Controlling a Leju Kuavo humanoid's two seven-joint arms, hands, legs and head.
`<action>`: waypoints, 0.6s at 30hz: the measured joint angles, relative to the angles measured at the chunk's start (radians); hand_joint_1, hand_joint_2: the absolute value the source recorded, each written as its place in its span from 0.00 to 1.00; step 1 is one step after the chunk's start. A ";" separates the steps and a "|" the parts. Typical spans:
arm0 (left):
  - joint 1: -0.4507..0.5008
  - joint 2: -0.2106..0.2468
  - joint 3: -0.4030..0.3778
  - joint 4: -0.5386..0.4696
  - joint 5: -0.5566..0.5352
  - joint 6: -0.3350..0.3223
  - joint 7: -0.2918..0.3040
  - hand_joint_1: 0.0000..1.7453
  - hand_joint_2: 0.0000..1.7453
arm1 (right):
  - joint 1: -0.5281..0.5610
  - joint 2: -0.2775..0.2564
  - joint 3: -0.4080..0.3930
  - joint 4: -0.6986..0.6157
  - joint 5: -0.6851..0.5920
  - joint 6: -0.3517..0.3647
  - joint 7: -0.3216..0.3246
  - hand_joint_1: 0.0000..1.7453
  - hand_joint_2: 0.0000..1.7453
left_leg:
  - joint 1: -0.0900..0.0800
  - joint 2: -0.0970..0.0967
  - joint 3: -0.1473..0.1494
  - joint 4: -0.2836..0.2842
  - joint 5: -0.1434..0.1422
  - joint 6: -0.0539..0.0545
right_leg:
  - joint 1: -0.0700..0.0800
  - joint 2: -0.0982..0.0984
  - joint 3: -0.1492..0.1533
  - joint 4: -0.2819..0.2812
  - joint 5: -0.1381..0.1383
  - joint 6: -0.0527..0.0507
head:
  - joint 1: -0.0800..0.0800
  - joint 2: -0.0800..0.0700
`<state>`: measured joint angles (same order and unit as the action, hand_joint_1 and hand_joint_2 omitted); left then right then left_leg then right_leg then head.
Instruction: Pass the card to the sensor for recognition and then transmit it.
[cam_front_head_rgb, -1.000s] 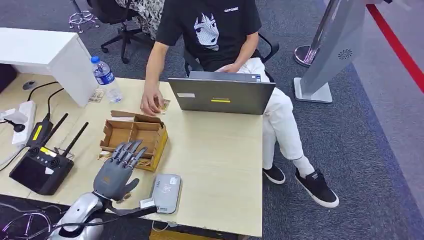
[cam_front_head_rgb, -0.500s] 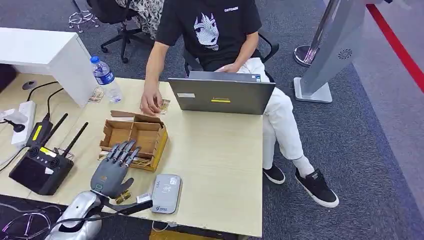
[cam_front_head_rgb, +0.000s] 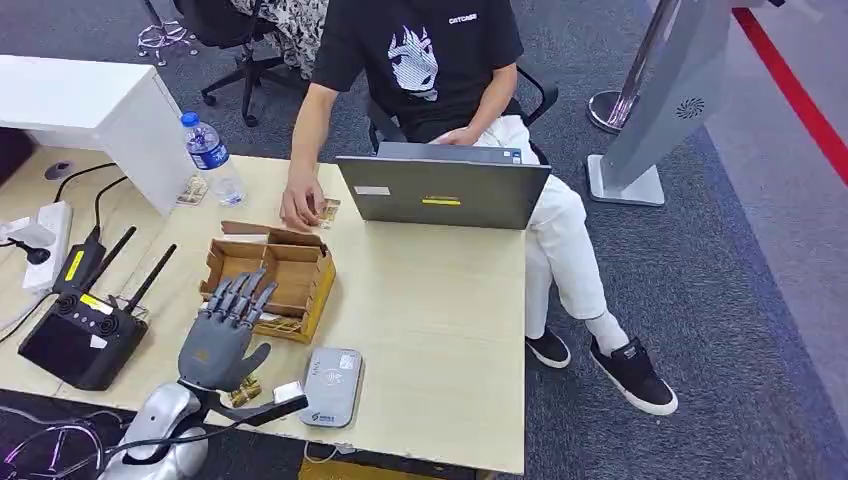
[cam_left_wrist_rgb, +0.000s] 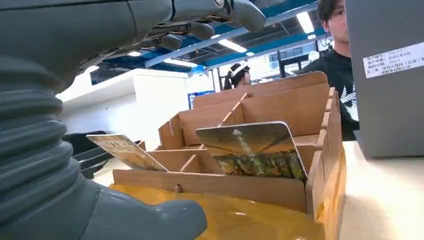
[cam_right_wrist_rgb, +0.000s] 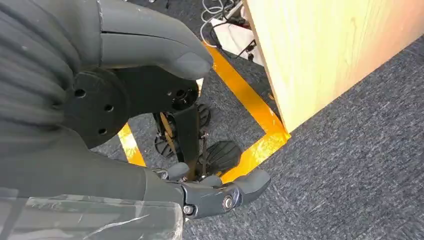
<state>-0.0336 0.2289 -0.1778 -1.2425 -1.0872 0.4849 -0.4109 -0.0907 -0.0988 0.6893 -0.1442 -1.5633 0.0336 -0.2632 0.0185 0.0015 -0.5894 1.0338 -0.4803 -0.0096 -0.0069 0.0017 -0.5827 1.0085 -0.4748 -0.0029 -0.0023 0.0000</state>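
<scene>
Beside box, laptop, perhaps router.

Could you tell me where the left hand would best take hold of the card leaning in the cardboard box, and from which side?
Probably by the card's raised upper edge, coming down from above. In the left wrist view it leans tilted in a slot of the cardboard box, its lower part behind the front wall, so only the top sticks out free. The left hand hovers open over the box's near edge.

Table: box, sensor, laptop.
</scene>
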 joint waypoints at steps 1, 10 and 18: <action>0.000 -0.001 0.000 0.000 0.000 0.000 0.000 0.00 1.00 | 0.000 0.000 0.000 0.000 0.000 0.000 0.000 0.00 1.00 | 0.000 0.000 0.000 0.000 0.000 0.000 | 0.000 0.000 0.000 0.000 0.000 0.000 | 0.000 0.000; -0.001 -0.005 0.005 0.007 -0.016 -0.030 0.011 0.00 1.00 | 0.000 0.000 0.000 0.000 -0.002 0.001 0.000 0.00 1.00 | 0.000 0.000 0.000 0.000 0.000 0.000 | 0.000 0.000 0.000 0.000 0.000 0.000 | 0.000 0.000; -0.012 -0.006 0.009 0.033 -0.026 -0.028 0.020 0.23 1.00 | 0.000 0.000 0.001 0.000 0.000 0.002 -0.002 0.00 1.00 | 0.000 0.000 0.000 0.000 0.000 0.000 | 0.000 0.000 0.000 0.000 0.000 0.000 | 0.000 0.000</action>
<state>-0.0454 0.2228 -0.1686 -1.2096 -1.1128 0.4567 -0.3910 -0.0909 -0.0988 0.6905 -0.1442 -1.5633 0.0351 -0.2647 0.0185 0.0015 -0.5893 1.0338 -0.4802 -0.0096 -0.0069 0.0017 -0.5827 1.0085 -0.4748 -0.0029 -0.0027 0.0000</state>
